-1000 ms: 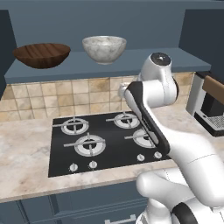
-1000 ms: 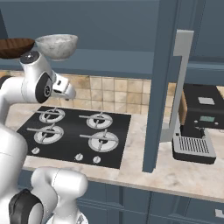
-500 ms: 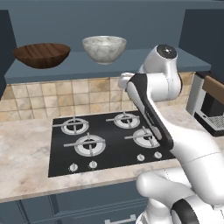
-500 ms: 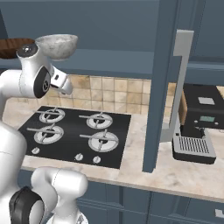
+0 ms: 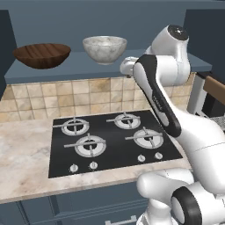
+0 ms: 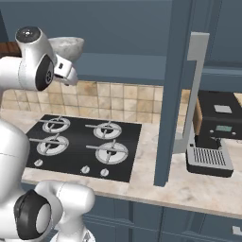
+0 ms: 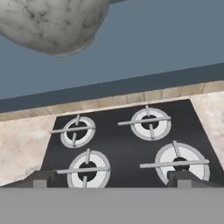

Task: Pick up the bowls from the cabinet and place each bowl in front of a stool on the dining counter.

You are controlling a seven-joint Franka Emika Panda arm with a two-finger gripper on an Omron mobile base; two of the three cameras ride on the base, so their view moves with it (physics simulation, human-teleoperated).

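Your left base view looks forward and down from behind the arm's left; your right base view does likewise from its right. Both share the gas hob and tiled backsplash. Your hand view sits well above the hob.

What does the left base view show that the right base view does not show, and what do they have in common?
Left base view alone: the whole dark brown wooden bowl on the cabinet shelf, with the marbled stone bowl unobstructed beside it, apart from it.

Right base view alone: a tall blue-grey cabinet door hanging open above the counter and, to its right, a black coffee machine seen in full.

Both: the black gas hob with four burners, the beige tile wall, the marble-look counter, and the white arm raised toward the stone bowl.
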